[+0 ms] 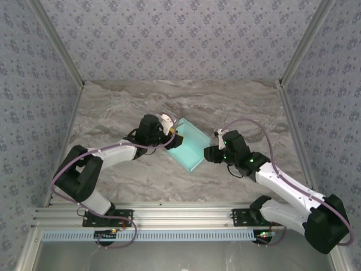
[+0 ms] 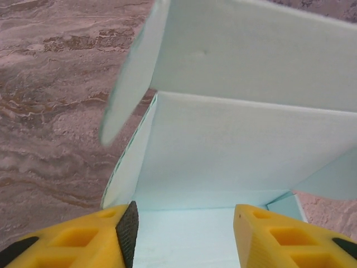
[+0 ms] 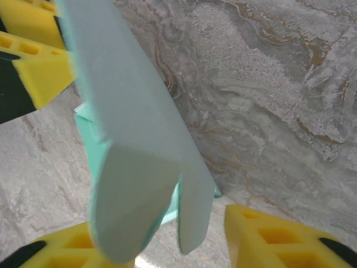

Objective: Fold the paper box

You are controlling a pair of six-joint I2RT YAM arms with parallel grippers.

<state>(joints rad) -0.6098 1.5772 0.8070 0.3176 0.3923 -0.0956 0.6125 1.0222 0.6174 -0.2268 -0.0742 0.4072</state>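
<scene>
Yellow fingers on the left gripper (image 2: 187, 223) stand partly apart. Pale aqua card fills the gap face-on, not edge-on, so no pinch is visible. I read it as open, poised over a panel of the paper box (image 2: 240, 162). The black ribbed pad (image 2: 128, 226) on one finger sits right at the card's edge; can't tell if it touches. Ahead of the fingertips is a flat panel, then a back wall rising, with a loose rounded flap (image 2: 131, 84) hanging off ahead and to that gripper's left.

Right gripper (image 3: 162, 234): jaws also partly apart. A folded flap of the same box hangs into the gap, close to one finger and well clear of the other. Not clamped. Past that flap, the left gripper's fingers (image 3: 33, 61) sit on the far side of the card.

Why it's set up like this, my read: the tools come at the box from opposite sides, so one can steady a panel while the other takes a flap to crease. The box lies between them, right at both sets of fingertips, on the marble-pattern tabletop (image 1: 237, 107). It looks partly formed: walls up, flaps loose.

Writing: none readable. Card is plain, fingers carry no marking, and the wallpaper (image 1: 169, 34) beyond is just a small floral repeat.
</scene>
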